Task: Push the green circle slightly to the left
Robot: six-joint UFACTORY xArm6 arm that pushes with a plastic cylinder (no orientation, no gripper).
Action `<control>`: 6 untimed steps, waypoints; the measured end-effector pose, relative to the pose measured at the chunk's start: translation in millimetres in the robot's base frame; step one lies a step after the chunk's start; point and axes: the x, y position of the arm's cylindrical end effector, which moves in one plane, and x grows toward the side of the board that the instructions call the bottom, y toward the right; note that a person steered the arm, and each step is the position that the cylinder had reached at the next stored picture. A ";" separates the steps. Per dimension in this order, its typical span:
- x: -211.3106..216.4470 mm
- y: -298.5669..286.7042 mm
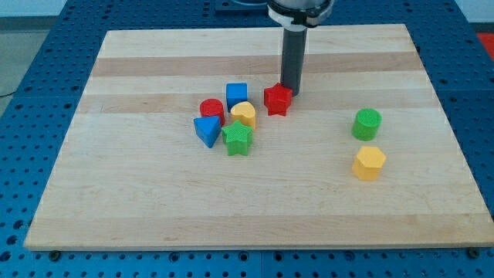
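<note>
Tip: my tip (294,92) rests on the desk (154,201), touching or just beside the upper right edge of the red star-like block (278,100).
Fingers: none on this arm; it ends in a plain dark rod, so there is nothing to stand apart or together.
Green circle: the green circle (367,123) sits in the right part of the desk, just above the yellow hexagon (369,162), apart from it.
Key relation: the green circle lies to the view's right of my tip and a little lower. To push it left, I judge the tip must first pass round to the circle's far, right side; it now stands on the wrong side.
Long axis: none to speak of; the circle is round, so any contact through its middle should serve.
Cluster: left of the tip lie a blue cube (237,95), a red cylinder (211,110), a yellow block (244,114), a blue triangle (207,130) and a green star (238,139), close together.
Risk: a low push could nudge the yellow hexagon.
Writing: no brands, labels or lettering can be read.
</note>
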 end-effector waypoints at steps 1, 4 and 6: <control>0.0 -3.4; 0.0 66.2; 0.1 197.4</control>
